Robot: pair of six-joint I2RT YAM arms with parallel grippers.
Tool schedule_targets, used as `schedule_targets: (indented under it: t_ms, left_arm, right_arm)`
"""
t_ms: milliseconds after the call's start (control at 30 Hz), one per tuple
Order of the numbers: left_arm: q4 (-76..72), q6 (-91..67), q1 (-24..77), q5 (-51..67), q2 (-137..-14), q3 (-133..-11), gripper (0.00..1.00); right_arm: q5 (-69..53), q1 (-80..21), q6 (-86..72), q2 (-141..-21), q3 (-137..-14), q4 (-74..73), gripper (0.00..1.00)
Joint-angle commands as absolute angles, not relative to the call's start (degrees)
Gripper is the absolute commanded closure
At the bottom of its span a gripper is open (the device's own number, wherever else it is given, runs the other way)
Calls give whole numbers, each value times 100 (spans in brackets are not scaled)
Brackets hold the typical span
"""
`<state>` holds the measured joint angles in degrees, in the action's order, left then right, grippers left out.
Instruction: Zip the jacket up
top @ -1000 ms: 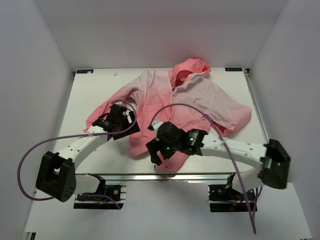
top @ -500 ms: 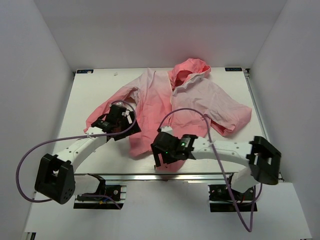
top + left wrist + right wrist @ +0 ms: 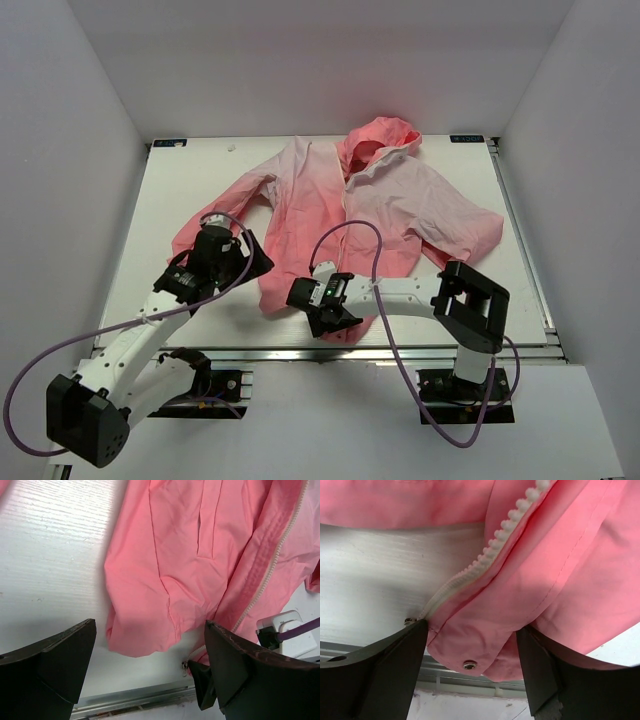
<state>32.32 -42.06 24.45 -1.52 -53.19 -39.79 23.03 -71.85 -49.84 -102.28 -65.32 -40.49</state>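
The coral-to-pale-pink jacket (image 3: 320,200) lies spread on the white table, hood at the far side, its front open near the hem. My right gripper (image 3: 328,318) is at the jacket's bottom hem by the near table edge. In the right wrist view my right gripper (image 3: 471,627) is open, with the hem corner and its metal snap (image 3: 468,665) between the fingers and the white zipper (image 3: 510,525) running up from there. My left gripper (image 3: 250,262) is open and empty just left of the hem. In the left wrist view my left gripper (image 3: 150,625) hovers over the jacket's lower left panel (image 3: 165,570).
The metal rail of the table's near edge (image 3: 300,352) runs just below the hem. White walls enclose the table on three sides. Purple cables loop off both arms, the right one (image 3: 350,235) over the jacket. Bare table (image 3: 190,180) lies left of the jacket.
My right arm has folded in and its gripper has moved down onto the bottom hem. My left arm has drawn back toward the near edge, its gripper still open.
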Motion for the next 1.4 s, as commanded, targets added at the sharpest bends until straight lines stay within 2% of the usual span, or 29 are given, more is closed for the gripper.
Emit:
schedule_targets:
  t_ms: [0,67,167,200,267,300,433,600,733,900,1067,1367]
  left_arm:
    - [3375,-4307,2426,-316,-5194,-3876,2]
    - [3445,-4307,2426,-378,-5221,-3858,2]
    - [3559,-4315,2426,-483,-5229,-3841,2]
    - [3603,-4315,2426,-492,-5238,-3850,2]
    - [3638,-4307,2426,-527,-5247,-3893,2]
    - [3647,-4298,2426,-519,-5247,-3911,2]
    - [3586,-4114,2426,-282,-5335,-4060,2]
    - [3613,-3868,2434,313,-5940,-4455,2]
    - [3279,-3666,2592,799,-6300,-4684,2]
    - [3252,-3577,3417,388,-7126,-5421,2]
    - [3156,-3454,3893,561,-8320,-6300,2]
    - [3454,-3366,4552,-131,-10071,-7759,2]
  right_arm:
    - [2742,-7198,-5098,-10432,-6609,-4368,25]
    - [2795,-7198,-5141,-10581,-6705,-4491,27]
    - [2795,-7198,-5133,-10521,-6680,-4474,39]
    - [2786,-7190,-5124,-10468,-6575,-4387,54]
    - [2795,-7163,-5159,-10223,-6443,-4316,70]
    - [2795,-7146,-5185,-10117,-6277,-4228,85]
    - [2795,-7049,-5159,-9353,-5715,-3913,100]
    - [1999,-6427,-4949,-7772,-4862,-3516,100]
    - [1319,-5206,-4448,-6622,-4115,-3296,100]
    - [1116,-4545,-4148,-6030,-4017,-3523,100]
    - [1467,-3842,-4569,-5687,-3762,-3726,100]
    - [2452,-3806,-5607,-4378,-3367,-3982,100]
